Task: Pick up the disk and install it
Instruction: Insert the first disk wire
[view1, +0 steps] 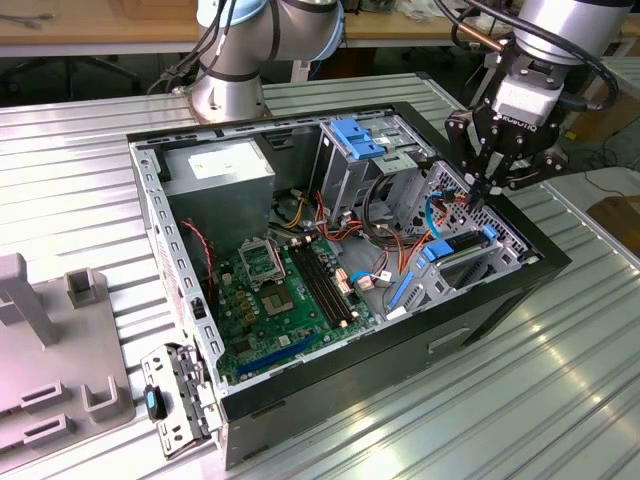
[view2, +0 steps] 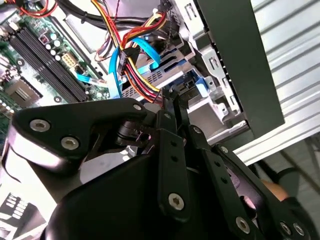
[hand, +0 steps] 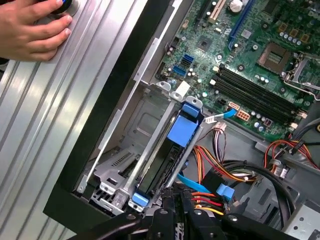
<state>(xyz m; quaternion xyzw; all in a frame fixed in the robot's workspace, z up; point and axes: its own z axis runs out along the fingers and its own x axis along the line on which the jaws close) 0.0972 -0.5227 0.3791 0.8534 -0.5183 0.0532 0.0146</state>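
gripper (view1: 478, 192) at right of frame, fingers pinched together, holding cable with red, orange and yellow wires, over disk (view1: 462, 247) in bay; likely snag on wires (view1: 447, 205) crowding fingertips.

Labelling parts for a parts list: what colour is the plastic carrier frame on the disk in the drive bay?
Bright blue; the disk shows best in the first wrist view.

Silver-grey arm (view1: 270, 40), black screw-studded tool (view1: 478, 190)
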